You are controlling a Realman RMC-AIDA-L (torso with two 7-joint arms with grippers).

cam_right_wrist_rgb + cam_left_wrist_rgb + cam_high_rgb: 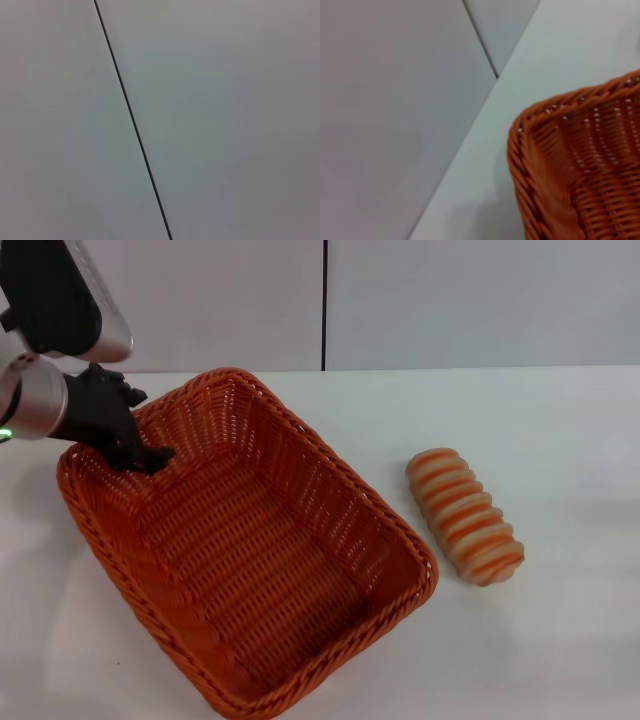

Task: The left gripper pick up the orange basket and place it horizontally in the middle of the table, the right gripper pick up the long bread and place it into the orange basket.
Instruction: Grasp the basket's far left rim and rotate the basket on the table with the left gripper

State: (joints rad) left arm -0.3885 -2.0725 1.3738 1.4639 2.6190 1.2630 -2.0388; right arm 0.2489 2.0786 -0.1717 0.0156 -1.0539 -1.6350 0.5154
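Observation:
The orange basket (pixel 345 490) lies slantwise on the white table (pixel 560 420), left of centre, with nothing in it. My left gripper (pixel 140 452) is at the basket's far left wall, one black finger inside against the weave, still open. The left wrist view shows a corner of the basket (pixel 580 150) close up. To the right of the basket, a short gap away, the long bread (pixel 465 515) lies on the table, cream with orange stripes. My right gripper appears in no view; its wrist view shows only a pale wall with a dark seam.
A pale wall with a vertical dark seam (pixel 324 305) stands behind the table's far edge. White tabletop stretches to the right of and beyond the bread.

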